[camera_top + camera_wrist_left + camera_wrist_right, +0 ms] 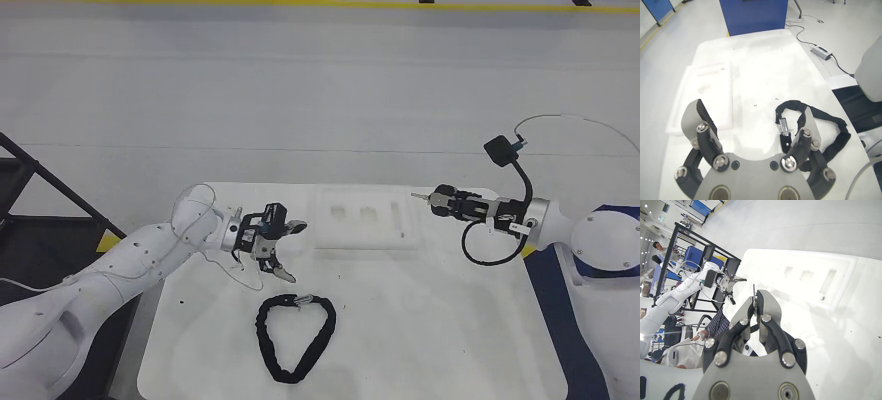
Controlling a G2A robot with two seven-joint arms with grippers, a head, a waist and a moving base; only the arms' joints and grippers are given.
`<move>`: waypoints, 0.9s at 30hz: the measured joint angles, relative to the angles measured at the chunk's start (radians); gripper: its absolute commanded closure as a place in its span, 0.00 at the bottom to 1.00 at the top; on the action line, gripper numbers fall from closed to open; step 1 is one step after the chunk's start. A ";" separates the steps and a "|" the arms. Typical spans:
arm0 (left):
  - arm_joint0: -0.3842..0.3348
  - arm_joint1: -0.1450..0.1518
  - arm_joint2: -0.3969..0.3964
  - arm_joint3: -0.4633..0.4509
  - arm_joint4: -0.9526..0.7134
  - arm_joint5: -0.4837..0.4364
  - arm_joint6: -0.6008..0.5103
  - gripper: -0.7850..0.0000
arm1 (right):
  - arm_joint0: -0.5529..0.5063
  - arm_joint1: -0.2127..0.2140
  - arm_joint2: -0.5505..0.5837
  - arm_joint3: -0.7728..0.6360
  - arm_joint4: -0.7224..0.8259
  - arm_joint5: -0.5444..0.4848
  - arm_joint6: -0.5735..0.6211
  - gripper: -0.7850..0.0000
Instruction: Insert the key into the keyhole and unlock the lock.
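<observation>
In the top view, a black chain lock [293, 335] is seen lying in a closed loop on the near part of the white desk [450, 330]. Its silver lock cylinder [287, 299] is located at the far end of the loop. The left pincer [290, 250] is held just beyond that end, near the cylinder but apart from it. Its fingers are spread wide and nothing is gripped between them.

In the left wrist view, the spread left pincer [753, 111] is shown above the desk [762, 66]. The chain lock [838, 123] is seen past one finger, with the cylinder [783, 127] standing out from the black sleeve. A white foam tray [723, 113] lies beyond the other finger.

The right pincer [440, 198] is held near the right end of the foam tray [365, 218], well apart from the chain lock. A thin metal key [418, 196] juts from its tip toward the tray.

In the right wrist view, the right pincer [755, 302] is pressed together on the key [754, 294], whose blade stands out past the fingertips. The tray [829, 306], with its rectangular recesses, lies on the desk [829, 351] beyond. The left pincer [738, 290] is seen farther off, with its fingers apart.
</observation>
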 measured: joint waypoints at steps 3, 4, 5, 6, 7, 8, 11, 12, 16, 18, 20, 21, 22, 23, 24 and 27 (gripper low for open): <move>0.024 -0.016 0.002 0.004 0.055 0.001 -0.011 0.00 | 0.000 0.000 0.000 0.000 0.000 0.000 0.000 1.00; 0.032 -0.020 0.002 0.005 0.074 0.001 -0.017 0.00 | 0.000 0.000 0.000 0.000 0.000 0.000 0.000 1.00; 0.042 -0.025 0.002 0.009 0.095 0.001 -0.021 0.00 | 0.000 0.000 0.000 0.000 0.000 0.000 0.000 1.00; 0.047 -0.028 0.002 0.013 0.109 0.001 -0.025 0.00 | 0.000 0.000 0.000 0.000 0.000 0.000 0.000 1.00; 0.051 -0.032 0.002 0.018 0.122 0.001 -0.030 0.00 | 0.000 0.000 0.000 0.000 0.000 0.000 0.000 1.00; 0.055 -0.037 0.002 0.023 0.135 0.001 -0.036 0.00 | 0.000 0.000 0.000 0.000 0.000 0.000 0.000 1.00; 0.057 -0.041 0.002 0.030 0.146 0.001 -0.044 0.00 | 0.000 0.000 0.000 0.000 0.000 0.000 0.000 1.00; 0.057 -0.041 0.002 0.030 0.145 0.001 -0.044 0.00 | 0.000 0.000 0.000 0.000 0.000 0.000 0.000 1.00; 0.056 -0.041 0.002 0.029 0.145 0.001 -0.043 0.00 | 0.000 0.000 0.000 0.000 0.000 0.000 0.000 1.00; 0.056 -0.041 0.002 0.029 0.145 0.001 -0.043 0.00 | 0.000 0.000 0.000 0.000 0.000 0.000 0.000 1.00; 0.056 -0.041 0.002 0.029 0.145 0.001 -0.043 0.00 | 0.000 0.000 0.000 0.000 0.000 0.000 0.000 1.00; 0.056 -0.041 0.002 0.029 0.145 0.001 -0.043 0.00 | 0.000 0.000 0.000 0.000 0.000 0.000 0.000 1.00; 0.056 -0.041 0.002 0.029 0.145 0.001 -0.043 0.00 | 0.000 0.000 0.000 0.000 0.000 0.000 0.000 1.00; 0.060 -0.041 -0.001 0.028 0.140 0.006 -0.045 0.00 | 0.000 0.000 0.000 0.000 0.000 0.000 0.000 1.00; 0.067 -0.040 -0.006 0.025 0.129 0.019 -0.047 0.00 | 0.000 0.000 0.000 0.000 0.000 0.000 0.000 1.00; 0.108 -0.027 -0.028 0.009 0.094 0.078 -0.050 0.00 | 0.000 0.000 0.000 0.000 0.000 0.000 0.000 1.00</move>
